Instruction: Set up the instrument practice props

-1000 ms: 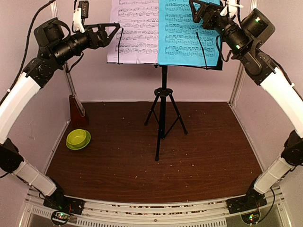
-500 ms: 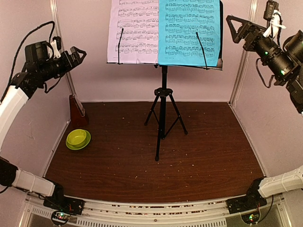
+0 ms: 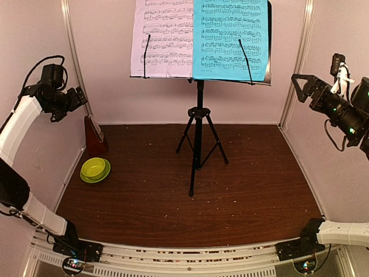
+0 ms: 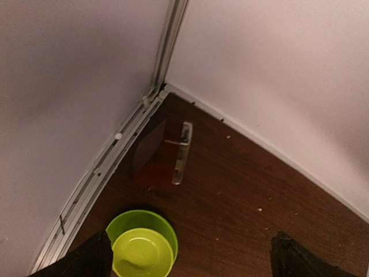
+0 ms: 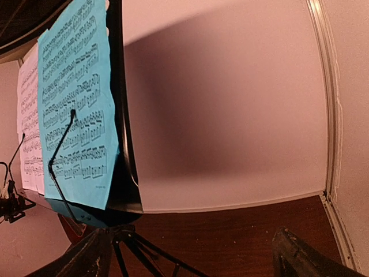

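Music stand (image 3: 198, 138) on its tripod stands mid-table toward the back, and we see the white sheet (image 3: 163, 37) and cyan sheet (image 3: 230, 37) side by side on its desk. The dark wood table (image 3: 259, 184) is speckled with crumbs and closed in by pale walls (image 3: 115, 92). The metronome (image 3: 94, 135) sits in the far left corner, with the lime-green bowl (image 3: 95, 169) near it. Broad wood shows on both sides of the tripod. The left gripper (image 3: 75, 103) and right gripper (image 3: 300, 88) hang high by the side walls, well apart from the stand. From the left wrist we look down on metronome and bowl, jaws spread wide, holding nothing. From the right wrist we see the cyan sheet at a slant against the black desk, jaws likewise wide and empty.
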